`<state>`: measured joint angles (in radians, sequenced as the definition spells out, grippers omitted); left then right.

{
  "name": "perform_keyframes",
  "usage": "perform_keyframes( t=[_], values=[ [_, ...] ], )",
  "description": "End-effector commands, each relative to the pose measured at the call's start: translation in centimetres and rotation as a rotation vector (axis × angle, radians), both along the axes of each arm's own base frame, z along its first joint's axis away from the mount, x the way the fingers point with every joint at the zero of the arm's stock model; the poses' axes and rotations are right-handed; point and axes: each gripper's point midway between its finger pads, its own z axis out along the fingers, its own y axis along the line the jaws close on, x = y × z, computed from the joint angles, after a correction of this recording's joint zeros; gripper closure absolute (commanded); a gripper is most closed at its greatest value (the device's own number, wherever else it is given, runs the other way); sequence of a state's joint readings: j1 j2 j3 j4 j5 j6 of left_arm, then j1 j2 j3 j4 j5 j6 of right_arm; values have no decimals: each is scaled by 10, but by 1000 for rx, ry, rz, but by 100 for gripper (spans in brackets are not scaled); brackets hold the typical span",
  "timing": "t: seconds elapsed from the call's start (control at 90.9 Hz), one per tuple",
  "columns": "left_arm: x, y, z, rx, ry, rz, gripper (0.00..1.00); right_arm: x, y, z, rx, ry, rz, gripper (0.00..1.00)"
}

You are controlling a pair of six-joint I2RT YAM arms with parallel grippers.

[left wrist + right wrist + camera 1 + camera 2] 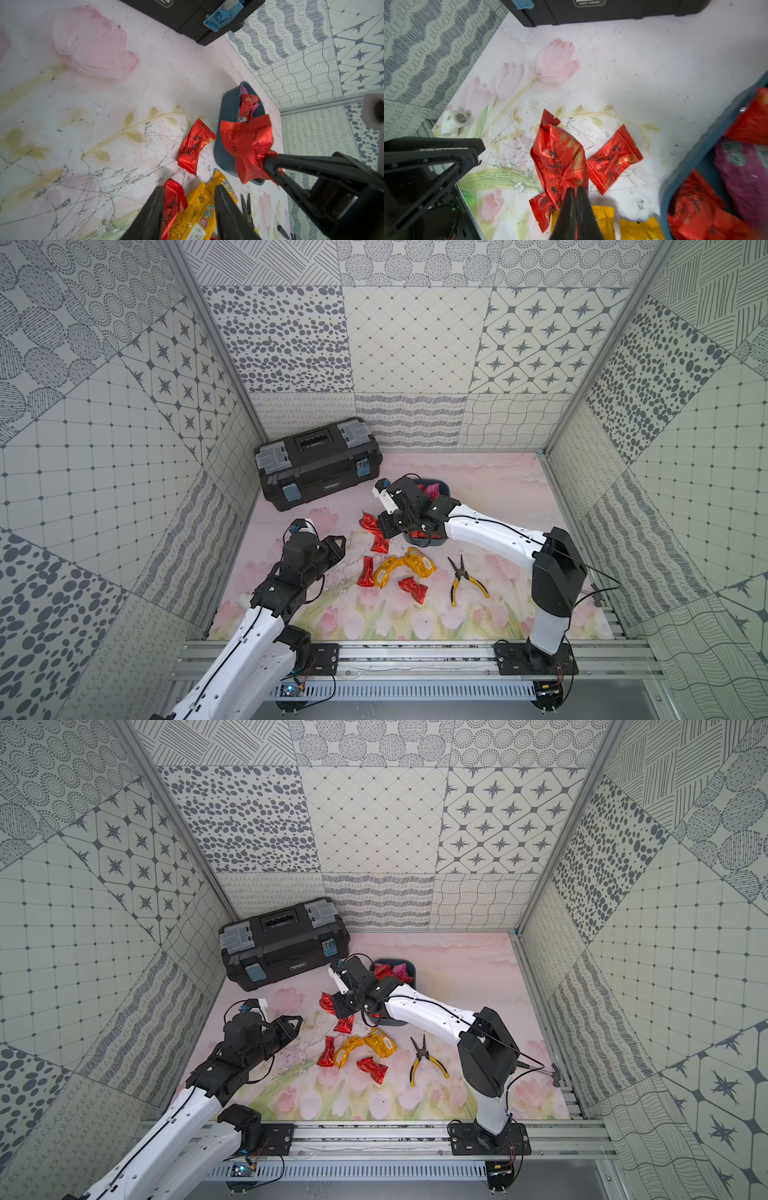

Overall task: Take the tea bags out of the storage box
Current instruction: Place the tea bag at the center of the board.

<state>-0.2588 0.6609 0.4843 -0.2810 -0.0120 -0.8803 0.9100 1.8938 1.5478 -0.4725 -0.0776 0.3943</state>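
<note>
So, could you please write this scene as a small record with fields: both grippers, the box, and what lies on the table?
small blue-grey plastic storage box: holds red and pink foil packets
right gripper: shut on a crinkled red foil tea bag, outside that box
left gripper: open, empty, above the table
table: three red foil packets, two yellow-orange foil packets, yellow-handled pliers
back: large black toolbox, lid closed

Shows shiny red with black script on the crinkly foil tea packets (613,158), yellow-orange on two larger foil packets (419,563), magenta on one foil packet (741,166) in the dark blue-grey rounded plastic tub (227,108). Pairs black body, grey lid compartments and blue latches on the big plastic toolbox (318,466); pale pink tulips on the tabletop mat (498,489).
</note>
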Motion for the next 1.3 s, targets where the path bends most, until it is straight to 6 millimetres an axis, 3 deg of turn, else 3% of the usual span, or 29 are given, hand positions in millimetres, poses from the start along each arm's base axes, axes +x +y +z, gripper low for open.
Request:
perform_keyframes(
  t=[0.0,0.297,0.352,0.451,0.583,0.704,0.825,1.034,1.156,1.288],
  values=[
    [-10,26,-8,13,21,146,56,15,24,-12,64,22,-119,100],
    [-14,22,-5,11,11,108,56,24,50,-62,42,72,-178,100],
    [-14,20,-5,13,9,96,55,23,53,-65,38,79,-170,93],
    [-12,17,-4,14,5,78,55,22,55,-57,51,73,-160,80],
    [-9,8,-1,8,-11,24,55,25,45,-23,69,2,-143,67],
    [-6,-2,4,2,-14,-35,55,27,18,13,78,-65,-99,59],
    [-3,-12,7,-13,-14,-89,54,34,-30,31,54,-99,-48,54],
    [0,-21,2,-49,6,-117,54,35,-125,6,-163,-32,19,44],
    [2,-22,1,-52,8,-121,54,29,-154,-8,-238,-25,71,40],
    [3,-23,0,-55,14,-120,54,27,-169,-21,-297,-18,131,36]
  ],
)
